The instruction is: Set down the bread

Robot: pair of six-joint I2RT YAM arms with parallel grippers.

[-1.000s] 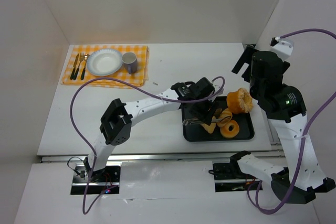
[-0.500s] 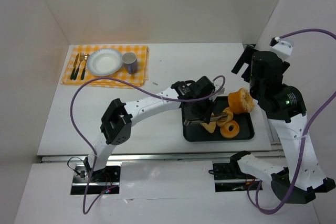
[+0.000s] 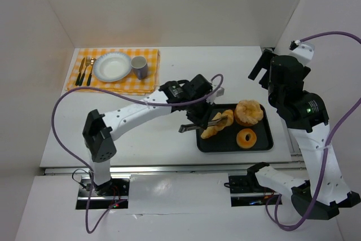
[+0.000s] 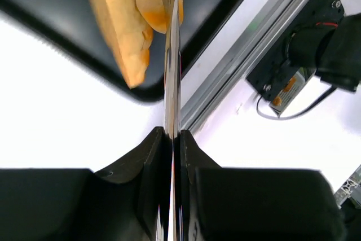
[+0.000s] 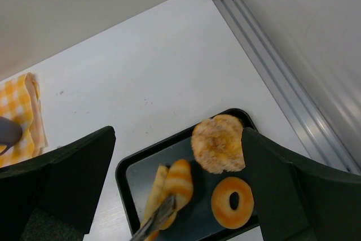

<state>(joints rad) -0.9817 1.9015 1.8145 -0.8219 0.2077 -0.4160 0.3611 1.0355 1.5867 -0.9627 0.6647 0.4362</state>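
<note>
1. Over the tray's (image 3: 234, 149) left half, the left arm (image 3: 135, 114) has swung its elbow out leftward and drawn back.
2. The right gripper (image 3: 259, 67) hangs high by the wall, its jaws wide apart.
3. The left gripper (image 4: 172, 139) has squeezed down and is now clamped on the tongs (image 4: 172, 71).
4. The tong tips now pinch the striped bread (image 3: 221, 121), which is lifted above the tray along with a pale roll (image 3: 210, 132). The grasp looks made, so carrying it to the plate (image 3: 112, 66) likely comes next.
</note>
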